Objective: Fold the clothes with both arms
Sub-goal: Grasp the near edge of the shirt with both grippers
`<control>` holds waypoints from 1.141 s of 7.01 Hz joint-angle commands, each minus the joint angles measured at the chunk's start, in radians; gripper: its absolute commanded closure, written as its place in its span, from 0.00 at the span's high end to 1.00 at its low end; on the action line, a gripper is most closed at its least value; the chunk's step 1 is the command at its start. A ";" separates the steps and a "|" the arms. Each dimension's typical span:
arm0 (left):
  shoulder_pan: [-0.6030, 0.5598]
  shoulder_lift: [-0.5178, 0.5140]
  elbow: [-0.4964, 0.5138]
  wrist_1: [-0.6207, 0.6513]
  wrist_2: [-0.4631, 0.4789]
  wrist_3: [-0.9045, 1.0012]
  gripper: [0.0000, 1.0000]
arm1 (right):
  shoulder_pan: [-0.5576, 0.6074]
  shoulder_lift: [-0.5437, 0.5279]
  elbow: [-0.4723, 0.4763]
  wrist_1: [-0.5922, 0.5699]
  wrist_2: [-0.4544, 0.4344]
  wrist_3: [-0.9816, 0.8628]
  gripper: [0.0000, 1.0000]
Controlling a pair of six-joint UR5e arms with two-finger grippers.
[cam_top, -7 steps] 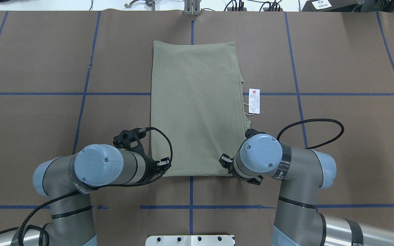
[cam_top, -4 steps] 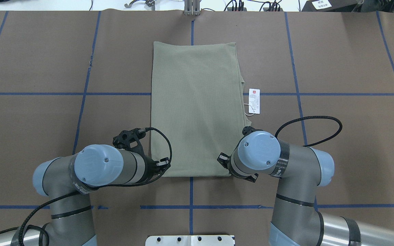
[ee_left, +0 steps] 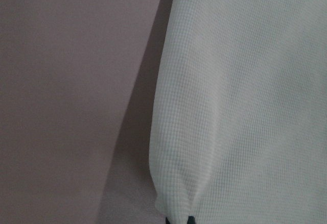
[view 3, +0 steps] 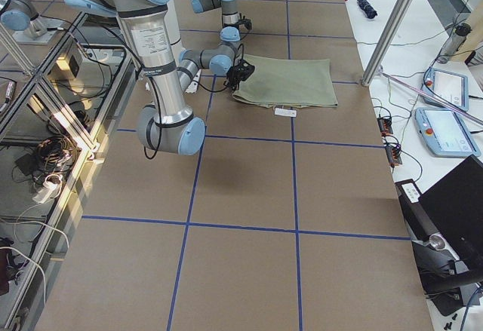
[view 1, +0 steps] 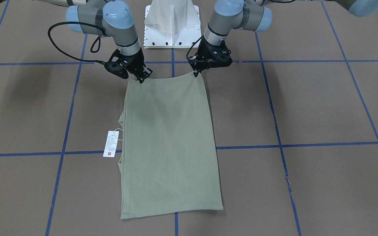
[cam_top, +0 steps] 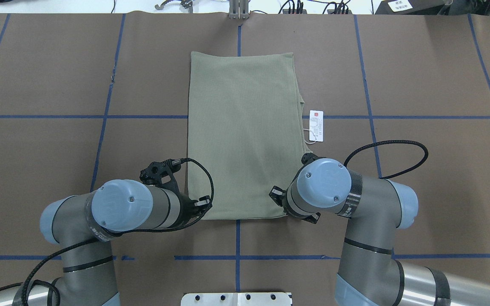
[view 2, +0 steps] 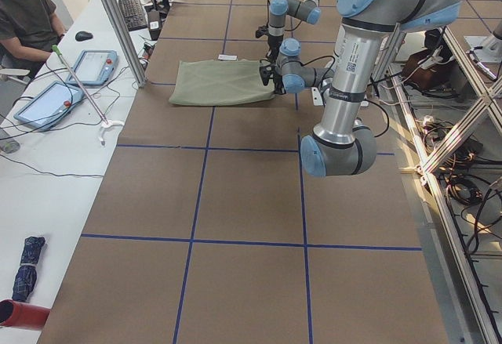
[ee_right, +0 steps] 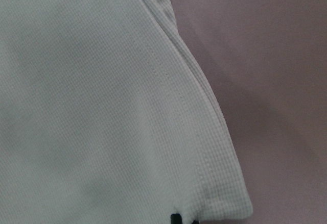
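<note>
1. Table [cam_top: 36, 170]: 1, brown cover w/ a grid of blue tape lines [cam_top: 100, 116]. It fills the overhead view.
2. Arms: 2, grey w/ light-blue caps. Left arm [cam_top: 121, 210] comes in near-left and right arm [cam_top: 355, 195] near-right. Both bend inward to the shirt's near edge. 1 black cable loops off each wrist.
3. Shirt [cam_top: 245, 136]: 1, sage green, folded to a long rectangle. It lies flat at table centre, long side running near to far, straddling the centre tape line. Folded layers peek out along its right edge. No logo or neck shows.
4. Base plate [view 1: 172, 23]: 1, white, at the table's near edge between the arms.
5. Grippers: 2, black.
   - Left gripper [view 1: 196, 73] sits at the shirt's near-left corner. In the left wrist view the cloth gathers to a point between the dark fingertips [ee_left: 176, 219], so it's pinched onto the shirt.
   - Right gripper [view 1: 142, 78] sits at the near-right corner. The right wrist view shows only a dark tip [ee_right: 176, 218] at the hem, w/ the cloth creased there. It's clamped on the shirt.
6. Hang tag [cam_top: 316, 125]: 1, white, on a string. It lies on the table just beside the shirt's right edge, about mid-length, far of the right wrist.
</note>
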 commanded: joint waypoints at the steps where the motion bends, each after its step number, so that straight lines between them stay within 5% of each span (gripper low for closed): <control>1: 0.082 0.048 -0.101 0.004 0.019 -0.015 0.00 | -0.019 -0.063 0.149 -0.001 0.031 -0.003 0.00; 3: 0.148 0.097 -0.215 0.065 0.028 -0.036 0.00 | -0.066 -0.148 0.298 -0.001 0.057 -0.001 0.00; 5: 0.151 0.081 -0.310 0.188 0.015 -0.035 0.00 | -0.077 -0.123 0.287 0.000 0.054 -0.003 0.00; 8: -0.014 -0.004 -0.235 0.216 0.013 0.038 0.00 | 0.077 -0.025 0.215 0.005 0.040 -0.016 0.00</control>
